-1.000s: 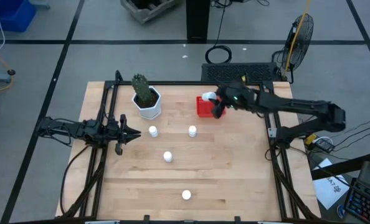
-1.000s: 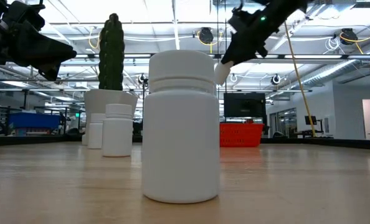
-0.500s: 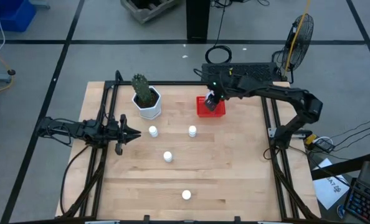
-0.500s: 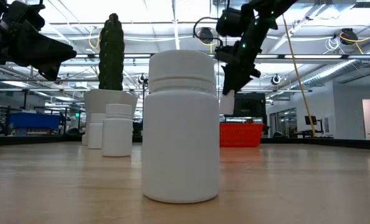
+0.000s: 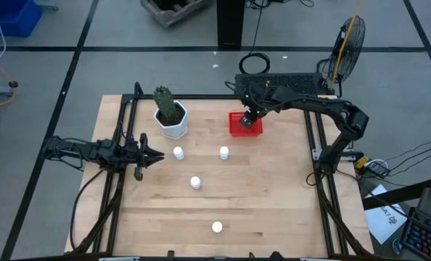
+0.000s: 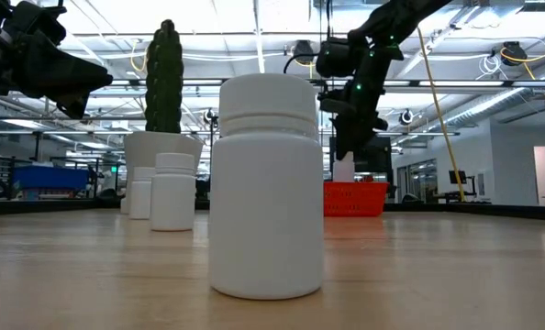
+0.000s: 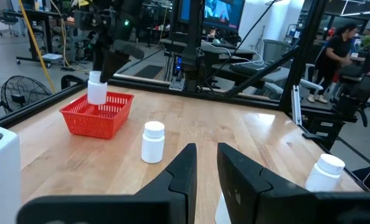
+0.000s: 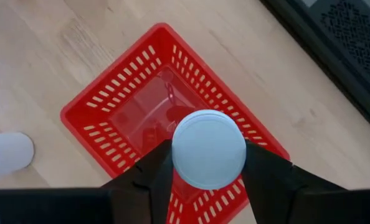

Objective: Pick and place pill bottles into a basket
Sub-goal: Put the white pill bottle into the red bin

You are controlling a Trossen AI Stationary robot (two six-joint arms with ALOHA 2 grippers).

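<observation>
Holding a smooth round white pill bottle tight, the right gripper hangs over the red mesh plastic basket. Left gripper waits, fingers slightly apart.

Red plastic mesh basket, wooden table

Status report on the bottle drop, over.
Right gripper shut on bottle, above basket. Left gripper idle at left edge. Nothing in the way.

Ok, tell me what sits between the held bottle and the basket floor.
Nothing: in the right wrist view the bottle in the right hand hangs above the basket, whose floor is bare.
</observation>
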